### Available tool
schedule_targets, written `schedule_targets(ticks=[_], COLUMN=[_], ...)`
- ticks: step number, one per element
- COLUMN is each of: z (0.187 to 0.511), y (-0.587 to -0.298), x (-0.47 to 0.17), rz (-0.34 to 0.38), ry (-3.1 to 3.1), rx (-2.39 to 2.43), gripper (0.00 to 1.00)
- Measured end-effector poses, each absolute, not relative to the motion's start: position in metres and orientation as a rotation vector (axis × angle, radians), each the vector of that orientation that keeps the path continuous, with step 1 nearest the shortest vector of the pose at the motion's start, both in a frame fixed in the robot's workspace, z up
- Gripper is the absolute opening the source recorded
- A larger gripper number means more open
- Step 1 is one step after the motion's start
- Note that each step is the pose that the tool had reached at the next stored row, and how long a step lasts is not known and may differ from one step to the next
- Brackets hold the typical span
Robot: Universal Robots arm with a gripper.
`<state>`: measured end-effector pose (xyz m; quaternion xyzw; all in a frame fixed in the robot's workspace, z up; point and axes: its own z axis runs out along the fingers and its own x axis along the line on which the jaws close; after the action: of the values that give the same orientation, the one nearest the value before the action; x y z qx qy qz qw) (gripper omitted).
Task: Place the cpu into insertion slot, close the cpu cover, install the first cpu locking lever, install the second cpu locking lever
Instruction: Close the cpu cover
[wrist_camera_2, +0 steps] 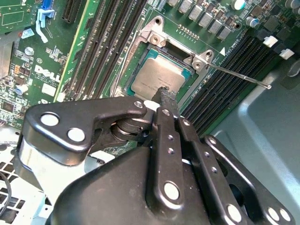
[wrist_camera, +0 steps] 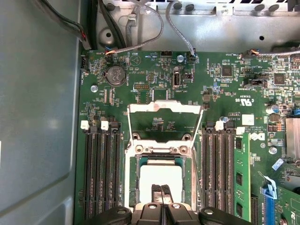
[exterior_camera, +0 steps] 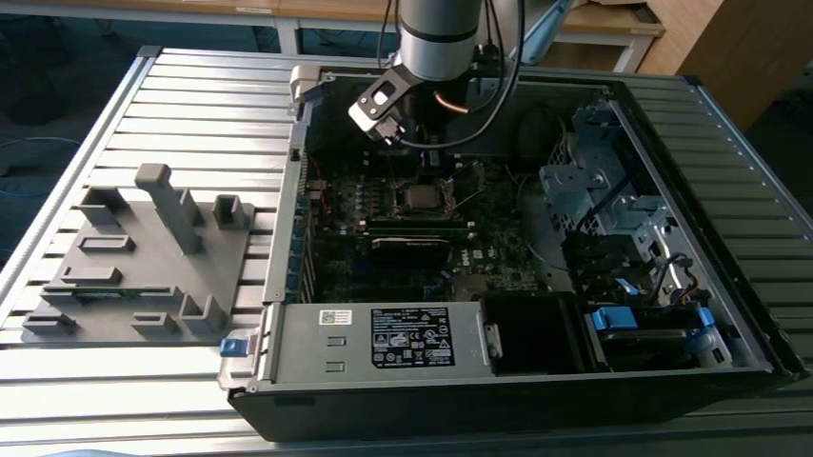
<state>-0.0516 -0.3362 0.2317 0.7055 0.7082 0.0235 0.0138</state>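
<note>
Cpu lies in the insertion slot, with the cpu cover standing open behind it. The hand is clenched and empty, tips on the cpu; off-centre pressure could tilt it and bend pins.

cpu in insertion slot; cpu cover stands open off it; memory slots flank it on two sides; hand right over cpu.

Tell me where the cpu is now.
In the first wrist view the cpu lies in the insertion slot, between the memory slots, with the gripper right over it.
</note>
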Motion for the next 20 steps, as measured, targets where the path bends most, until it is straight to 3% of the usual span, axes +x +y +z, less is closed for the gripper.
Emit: schedule_targets(ticks=[20], z=[0.238], y=[-0.3362], x=[-0.0516], rz=[0.073], ry=[2.206], rx=[2.197], gripper=[0.1])
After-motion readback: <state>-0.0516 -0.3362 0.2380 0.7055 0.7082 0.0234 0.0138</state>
